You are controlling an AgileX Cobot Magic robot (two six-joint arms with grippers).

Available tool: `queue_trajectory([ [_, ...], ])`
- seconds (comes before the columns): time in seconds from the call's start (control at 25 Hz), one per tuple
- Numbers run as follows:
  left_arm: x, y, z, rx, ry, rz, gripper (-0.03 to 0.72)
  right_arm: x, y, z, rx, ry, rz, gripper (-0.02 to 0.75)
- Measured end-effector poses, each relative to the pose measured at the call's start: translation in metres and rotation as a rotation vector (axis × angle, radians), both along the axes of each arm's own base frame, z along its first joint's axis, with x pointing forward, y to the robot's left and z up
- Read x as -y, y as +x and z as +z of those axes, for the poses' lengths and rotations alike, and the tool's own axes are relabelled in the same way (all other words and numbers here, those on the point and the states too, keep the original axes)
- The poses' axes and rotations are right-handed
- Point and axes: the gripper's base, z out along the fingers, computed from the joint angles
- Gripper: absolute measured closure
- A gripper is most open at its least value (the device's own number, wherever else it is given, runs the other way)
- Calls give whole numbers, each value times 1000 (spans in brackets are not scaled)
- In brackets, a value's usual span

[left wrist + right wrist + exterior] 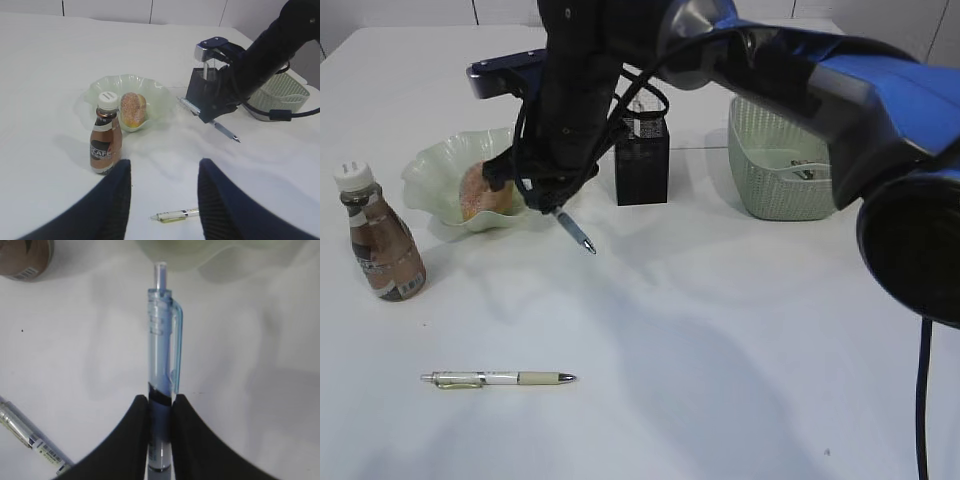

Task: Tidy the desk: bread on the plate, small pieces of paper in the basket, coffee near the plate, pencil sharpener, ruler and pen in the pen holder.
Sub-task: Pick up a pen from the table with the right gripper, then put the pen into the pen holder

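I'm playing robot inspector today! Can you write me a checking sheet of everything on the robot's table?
Surface: white table, bare in the middle.
Job's things: bread on plate; coffee bottle beside it; pen holder; basket; second pen lying flat.
Clutter: nothing seen.
Grippers: right gripper clamps blue pen; left gripper open, empty.
Cables: black cable hangs on right arm.
Surroundings: white wall.

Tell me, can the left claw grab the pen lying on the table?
Probably yes. The left claw is open and has the pen on the table ahead of it, with nothing between them. The right claw is busy holding the blue pen.
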Motion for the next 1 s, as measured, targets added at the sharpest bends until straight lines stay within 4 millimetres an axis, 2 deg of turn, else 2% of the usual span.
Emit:
queue_trajectory([
  [0.32,0,0,2,18,-5,2,381,8,-9,42,66,30,0,610],
  [0.36,0,0,2,20,-5,2,381,8,-9,42,66,30,0,610],
  [0.56,1,1,4,39,-28,-4,381,15,-19,79,121,67,-1,610],
  [0.68,1,1,4,38,-34,-8,381,16,-20,82,128,69,-1,610],
  [0.72,1,1,4,38,-34,-8,381,23,-27,105,173,85,-3,610],
  [0.96,1,1,6,61,-41,-5,381,37,-39,142,266,82,-15,610],
  [1.0,1,1,6,61,-41,-5,382,37,-39,142,266,82,-15,610],
])
